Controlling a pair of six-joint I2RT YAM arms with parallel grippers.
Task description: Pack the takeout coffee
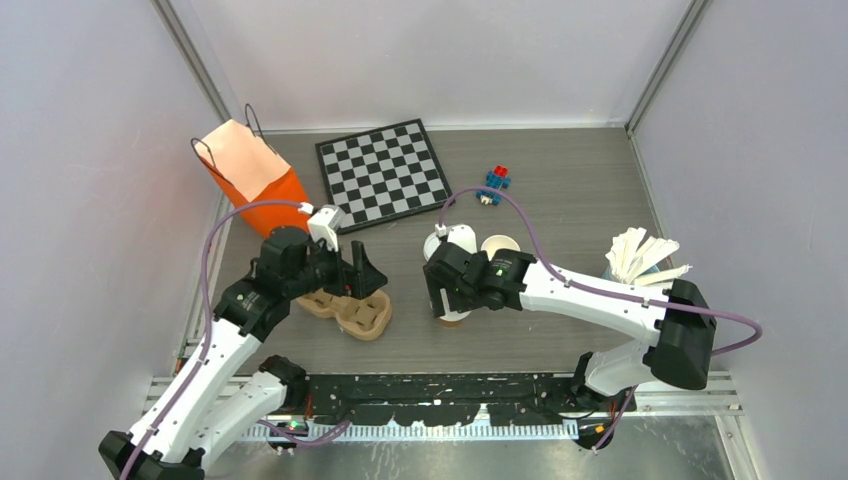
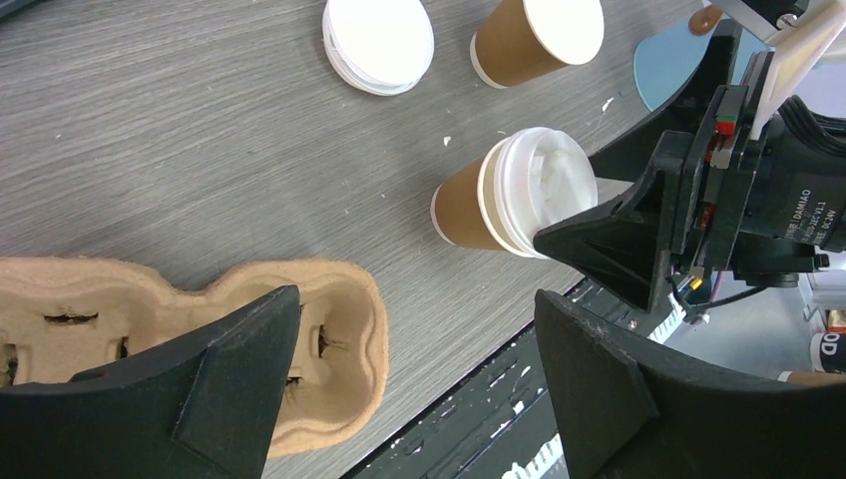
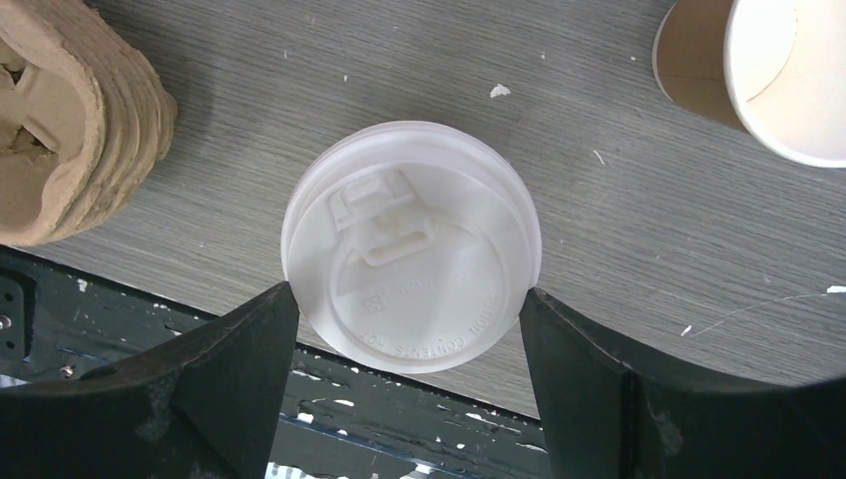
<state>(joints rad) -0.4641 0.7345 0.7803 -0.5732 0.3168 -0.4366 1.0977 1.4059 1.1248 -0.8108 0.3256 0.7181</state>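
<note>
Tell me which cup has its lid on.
Neither yet: the right gripper holds a white lid just above the nearer cup; the other cup, farther back, stands open.

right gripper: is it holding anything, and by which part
A coffee cup lid, by its edge: the right gripper appears to pinch the rim from opposite sides.

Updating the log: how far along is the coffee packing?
Early. One cup is about to get its lid; the right gripper straddles it, grip unclear. The left gripper hangs open over the tray, whose visible pockets are empty. The second cup has no lid. Left: lidding and loading both.
</note>
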